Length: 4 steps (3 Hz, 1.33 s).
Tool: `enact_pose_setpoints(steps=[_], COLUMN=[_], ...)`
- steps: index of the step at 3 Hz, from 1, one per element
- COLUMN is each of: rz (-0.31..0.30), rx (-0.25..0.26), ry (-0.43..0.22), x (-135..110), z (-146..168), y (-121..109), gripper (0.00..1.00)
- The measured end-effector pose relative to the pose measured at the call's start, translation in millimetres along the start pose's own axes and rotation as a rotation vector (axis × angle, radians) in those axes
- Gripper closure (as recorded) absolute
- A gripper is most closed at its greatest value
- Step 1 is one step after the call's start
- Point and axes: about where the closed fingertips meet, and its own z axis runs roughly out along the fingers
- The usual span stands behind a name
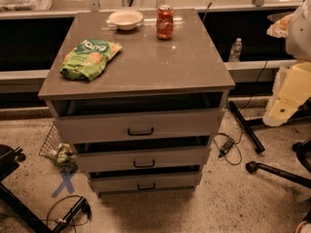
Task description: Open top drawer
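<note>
The grey cabinet (141,67) stands in the middle of the camera view with three drawers. The top drawer (97,127) has the tallest, widest front and a small dark bar handle (140,131). It stands pulled out a little, with a dark gap showing between its front and the tabletop. The two narrower drawers (143,159) sit below it. My gripper (284,98) is the cream and white shape at the right edge, well above the level of the cabinet top and well to the right of the drawer, touching nothing.
On the cabinet top lie a green snack bag (90,57), a white bowl (126,19) and a red soda can (164,22). A water bottle (234,50), cables (226,147) and chair legs (277,171) are on the right; a wire basket (56,147) is on the left.
</note>
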Motion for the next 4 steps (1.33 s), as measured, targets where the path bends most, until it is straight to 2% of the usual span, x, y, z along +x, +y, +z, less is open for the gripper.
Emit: enact_pose_setpoints(steps=[1, 3, 4], rz=[0.003, 0.008, -0.011], rx=[0.012, 0.05, 0.046], ry=[-0.04, -0.167, -0.225], x=[5, 23, 33], z=[20, 83, 127], y=[0, 1, 0], gripper=[0.0, 0.0, 0.0])
